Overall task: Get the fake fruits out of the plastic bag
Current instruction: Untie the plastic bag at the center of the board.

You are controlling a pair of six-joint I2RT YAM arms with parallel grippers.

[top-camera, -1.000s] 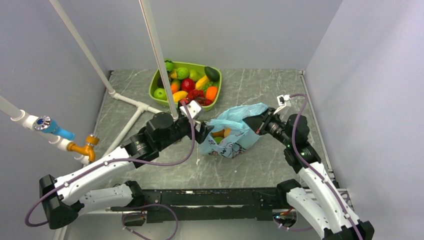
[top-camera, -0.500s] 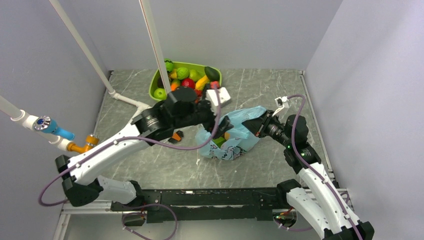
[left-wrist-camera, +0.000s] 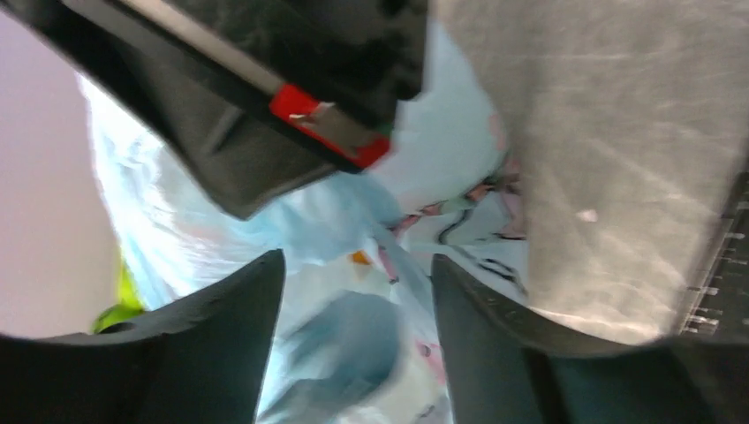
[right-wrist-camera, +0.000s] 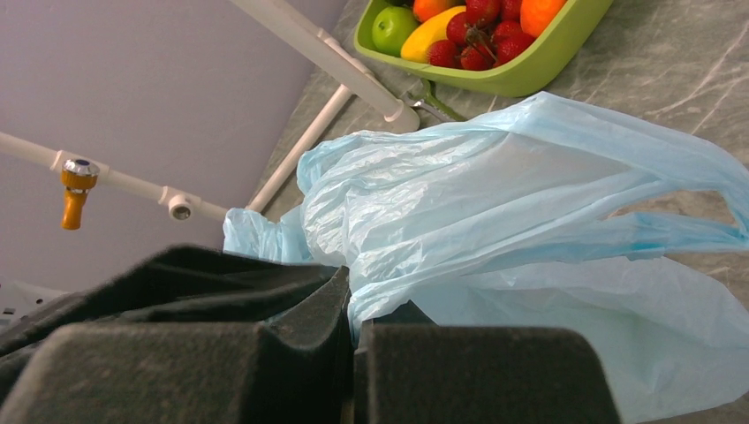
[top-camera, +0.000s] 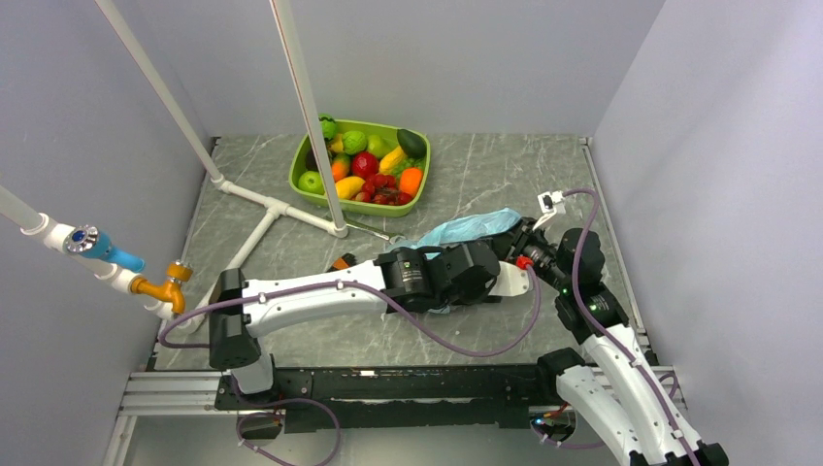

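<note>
In the top view the left arm (top-camera: 311, 291) reached low across the table (top-camera: 485, 175) from the lower left to mid-frame. Its wrist covered most of the plastic bag (top-camera: 468, 228), so only a light blue crest of the bag showed at the centre and the jaws were hidden. The right arm (top-camera: 592, 301) rose from the lower right corner, elbow bent, to the bag's right end. A lime-green tray (top-camera: 299, 178) of toy fruit (top-camera: 365, 165) sat at upper centre, well apart from the bag. The left wrist view gave what the top view hid: the left gripper (left-wrist-camera: 353, 274) had its jaws standing apart with nothing clamped. Crinkled blue film with dark print filled the gap behind them, and a black part with a red mark crossed the upper left. The right wrist view showed the right gripper (right-wrist-camera: 351, 305) at the bottom of the frame, jaws closed on a pinch of the bag, with the film billowing up and to the right and the tray at the top edge. What lay inside the bag could not be made out in any view.
</note>
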